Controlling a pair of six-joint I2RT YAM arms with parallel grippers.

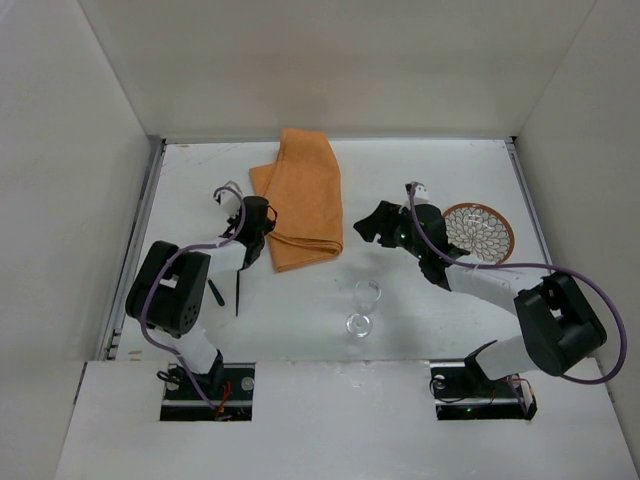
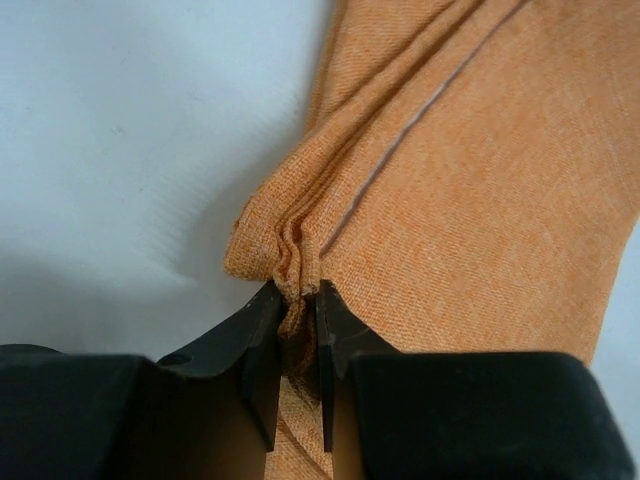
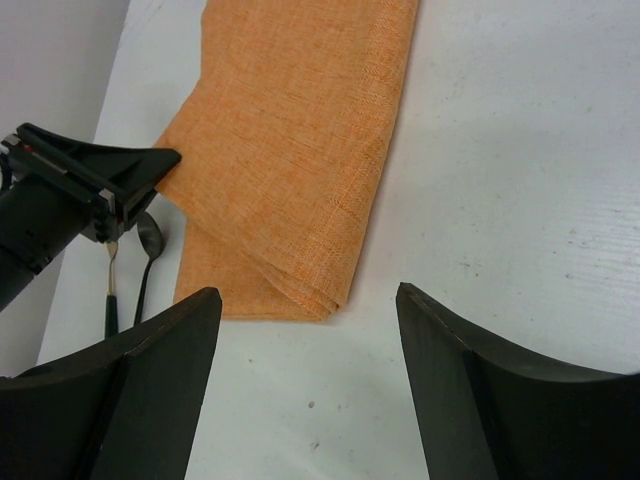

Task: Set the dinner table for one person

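The white dinner table (image 1: 440, 180) holds a folded orange cloth (image 1: 300, 195) at the back middle. My left gripper (image 1: 262, 228) is shut on the bunched left edge of the cloth (image 2: 470, 180); in the left wrist view (image 2: 298, 295) the fabric is pinched between the jaws. My right gripper (image 1: 372, 226) is open and empty just right of the cloth. In the right wrist view (image 3: 308, 292) it hovers over bare table near the cloth's folded corner (image 3: 300, 150). A patterned round plate (image 1: 478, 232) lies at the right. A clear wine glass (image 1: 365, 305) stands front middle.
Dark-handled cutlery (image 1: 238, 288) lies left of the glass by the left arm; a spoon (image 3: 150, 240) and a fork (image 3: 112, 265) show in the right wrist view, under the left gripper body (image 3: 80, 180). White walls enclose the table on three sides.
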